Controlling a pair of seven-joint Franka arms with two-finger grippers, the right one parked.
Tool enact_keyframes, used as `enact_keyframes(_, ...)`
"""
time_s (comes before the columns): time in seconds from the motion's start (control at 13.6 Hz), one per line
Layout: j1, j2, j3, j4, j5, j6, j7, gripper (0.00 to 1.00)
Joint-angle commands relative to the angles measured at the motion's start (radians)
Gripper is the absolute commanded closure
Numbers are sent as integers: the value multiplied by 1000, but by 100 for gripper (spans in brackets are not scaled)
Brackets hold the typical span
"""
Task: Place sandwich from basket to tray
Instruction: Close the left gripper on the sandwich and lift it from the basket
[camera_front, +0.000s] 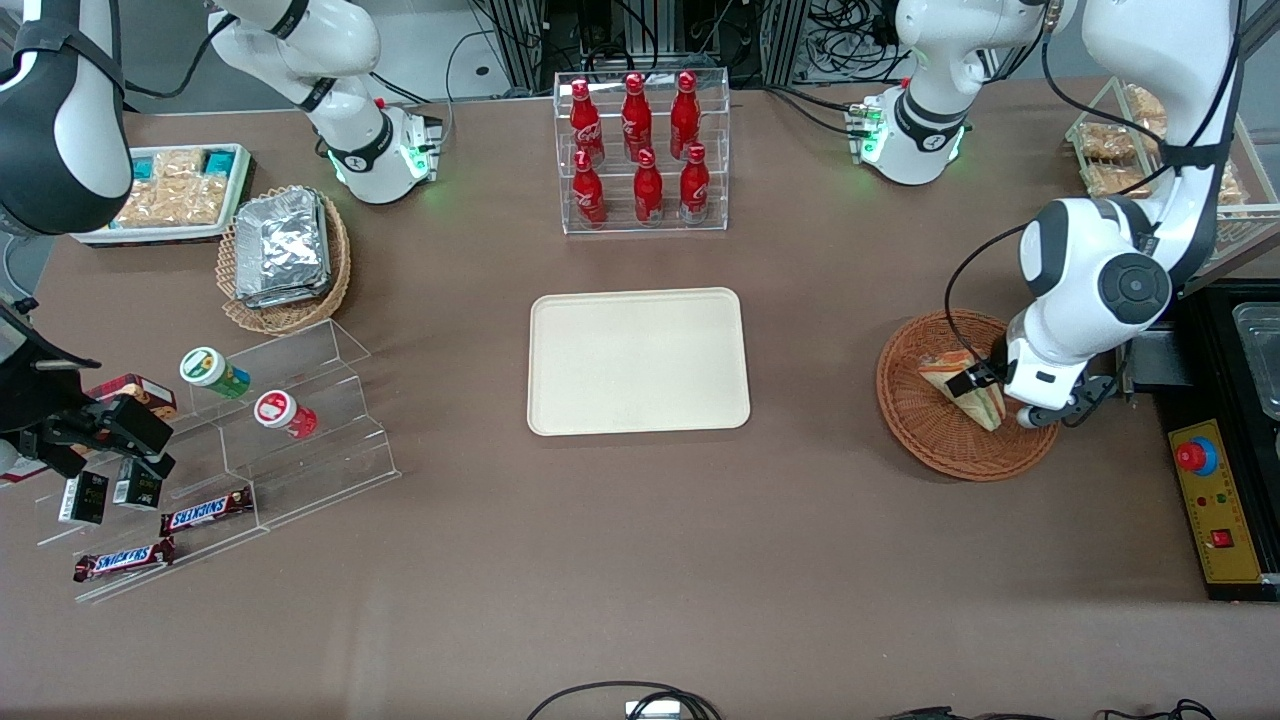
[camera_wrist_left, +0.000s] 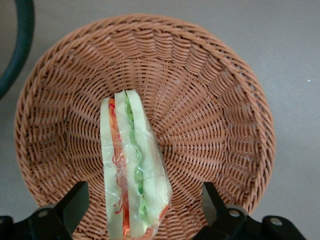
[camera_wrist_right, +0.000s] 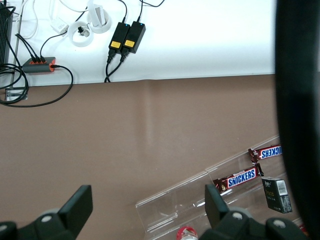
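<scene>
From the front, a brown table carries a flat cream-beige rectangular tray (camera_front: 638, 361) at its middle, bare. Toward the working arm's end of the table sits a round reddish-brown woven wicker basket (camera_front: 925, 420). Inside it lies the small triangular sandwich (camera_front: 965, 385) of pale bread in clear wrap, near the basket's middle. The left arm's gripper (camera_front: 985, 378) is well above the basket and the sandwich. A clear acrylic rack of red bottles (camera_front: 640, 150) stands farther from the camera than the tray.

From the left wrist, the sandwich (camera_wrist_left: 132, 170) lies on the basket's (camera_wrist_left: 215, 100) woven floor, showing green, red and orange layers. The gripper's (camera_wrist_left: 142, 210) two dark fingers (camera_wrist_left: 75, 202) are spread wide, one each side of the wedge, clear of it and grasping nothing.

From the right wrist, brown table and Snickers bars (camera_wrist_right: 242, 177) on a clear stand appear.
</scene>
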Motion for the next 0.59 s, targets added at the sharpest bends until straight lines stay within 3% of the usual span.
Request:
enact_keyframes(0.0, -3, 15, 4, -49, 16, 80, -57, 0)
enact_keyframes(0.37, -3, 39, 5, -101, 16, 168, -94, 0)
enact_keyframes(0.44, -3, 41, 7, -106, 16, 174, -94, 2)
enact_keyframes(0.51, -3, 43, 7, -106, 16, 174, -94, 14)
